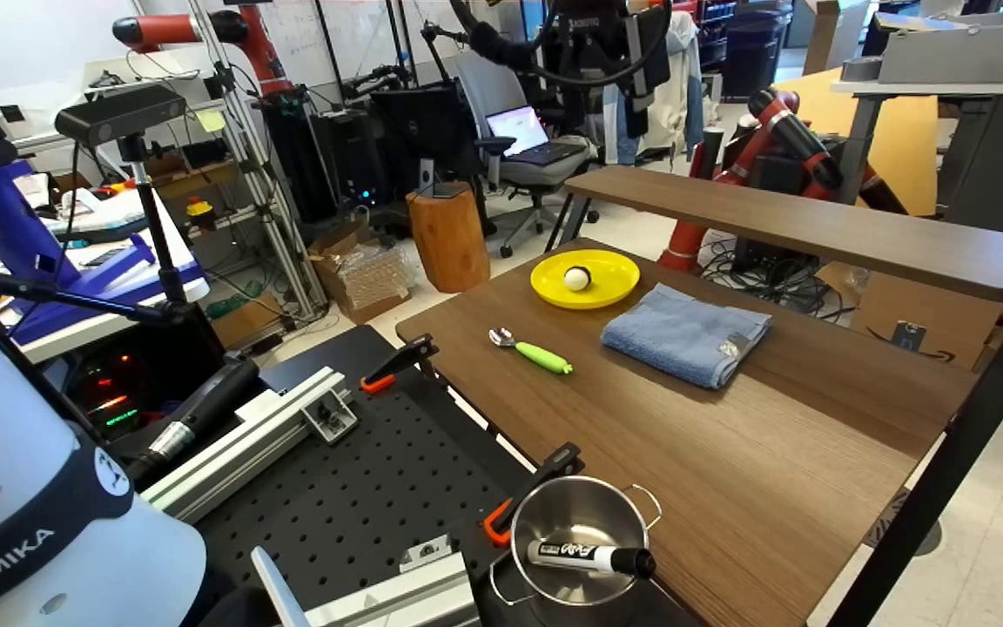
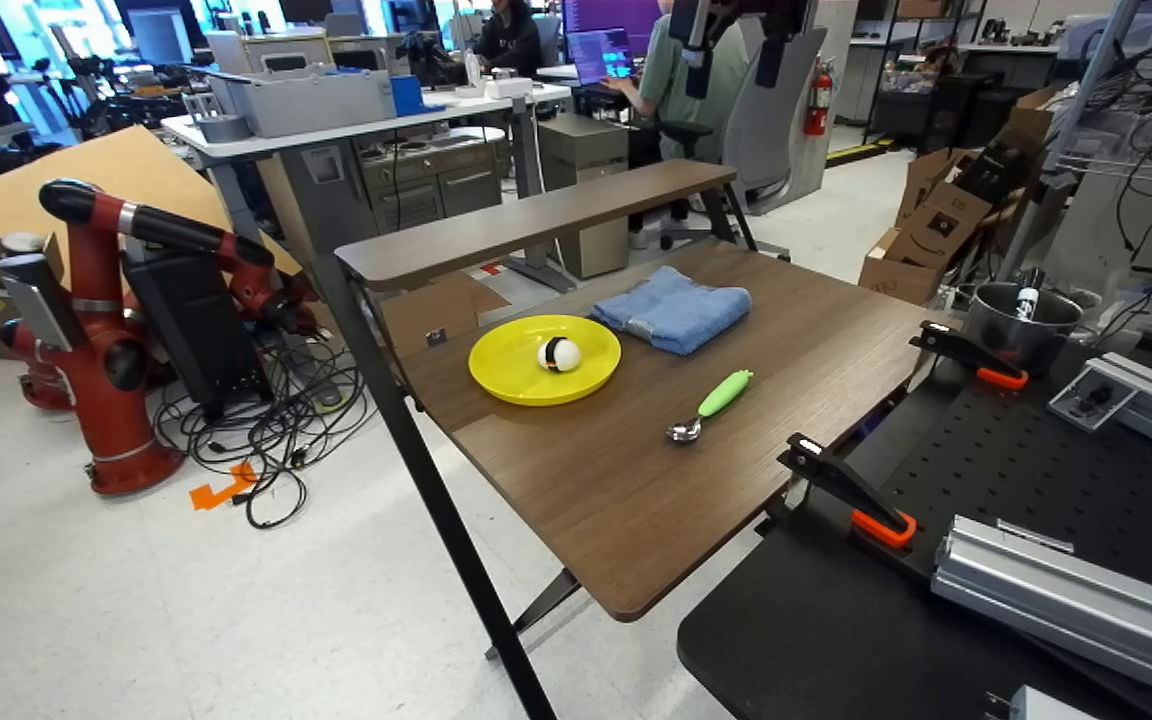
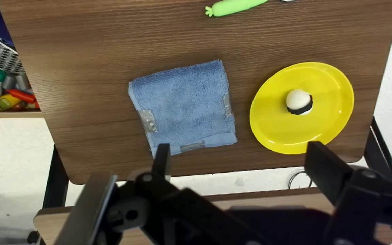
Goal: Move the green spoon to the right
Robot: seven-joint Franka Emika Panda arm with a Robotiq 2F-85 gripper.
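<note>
A cluttered lab, with a red robot arm (image 2: 111, 400) standing on its pale floor (image 2: 136, 610) and cardboard boxes (image 2: 936, 228) stacked about, surrounds a brown wood-grain counter (image 1: 693, 448) with a raised brown shelf (image 1: 780, 218) along its far right side, as seen in an exterior view. There the slim green spoon (image 1: 533, 352) with a shiny metal head lies on the left part of the counter, its handle pointing near and right. Farther back, a round, shallow yellow plate (image 1: 612, 280) bears a white ball (image 1: 575, 279) with a black band. To the spoon's right, apart from it and just beside the plate, lies a folded blue terry cloth (image 1: 683, 335) (grey patches (image 1: 735, 346) show along its edges). Nearest, by the counter's edge, a round shiny metal pot (image 1: 552, 505) holds a white-and-black marker (image 1: 580, 556), tilted. The black tool (image 3: 238, 148) hangs high over the counter, its fingers (image 3: 162, 159) spread wide and well apart from the spoon. In the wrist view the spoon shows at the upper edge, its head mostly cut off.
</note>
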